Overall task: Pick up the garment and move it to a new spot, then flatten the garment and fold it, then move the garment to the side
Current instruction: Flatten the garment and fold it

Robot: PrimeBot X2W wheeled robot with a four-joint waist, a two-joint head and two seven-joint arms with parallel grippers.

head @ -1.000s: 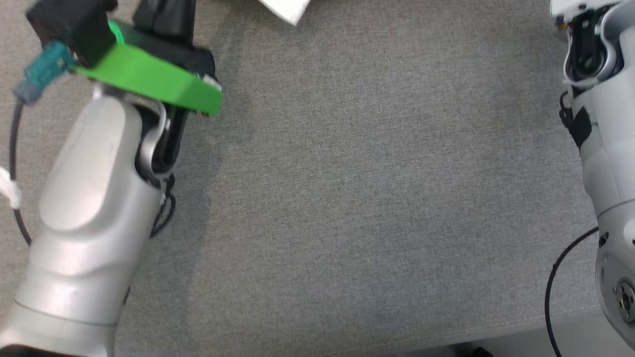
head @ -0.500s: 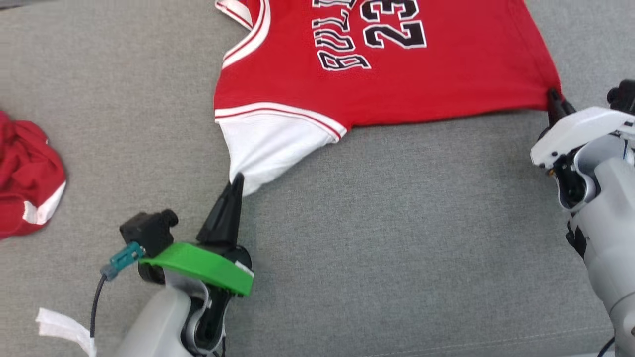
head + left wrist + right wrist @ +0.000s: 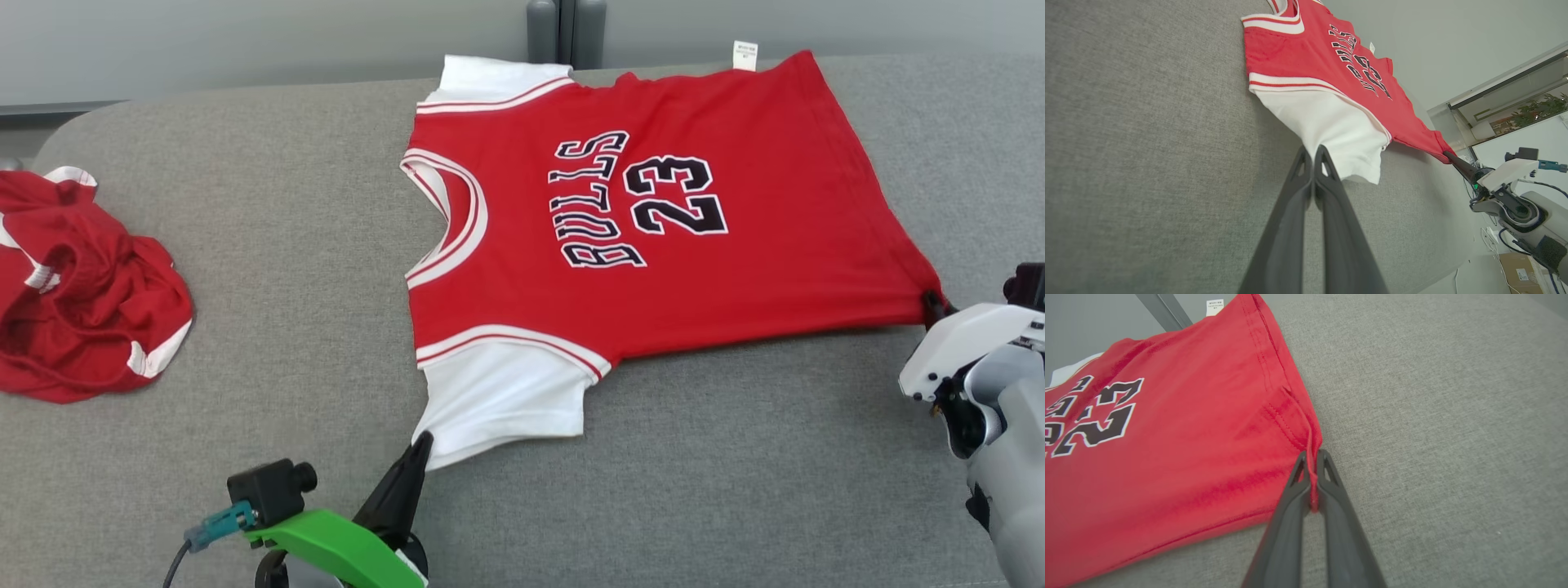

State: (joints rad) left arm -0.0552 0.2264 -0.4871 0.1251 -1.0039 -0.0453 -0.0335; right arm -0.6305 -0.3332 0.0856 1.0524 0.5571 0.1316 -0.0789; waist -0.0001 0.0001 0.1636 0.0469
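**Desk:** Where is the jersey?

**Photographer:** The red jersey (image 3: 653,245) lies front up, spread nearly flat across the middle of the grey tabletop (image 3: 286,286). Its collar points to the robot's left and its hem to the right. The far edge reaches the back of the tabletop.

**Desk:** And the hands?

**Photographer:** Both are closed on cloth. The left hand (image 3: 422,443) pinches the tip of the near white sleeve (image 3: 498,400), which is drawn to a point at the fingers. The right hand (image 3: 931,299) clamps the near hem corner (image 3: 1306,437), with red fabric plainly caught between its fingers. The near edge runs taut between the two grips.

**Desk:** How far along is the job?

**Photographer:** By the look of it, flattening is in hand and almost finished. Only faint ripples show near the hem. No fold is made yet, and the move to the side remains.

**Desk:** Anything else in frame?

**Photographer:** A crumpled red garment (image 3: 82,286) sits well apart at the tabletop's left end.
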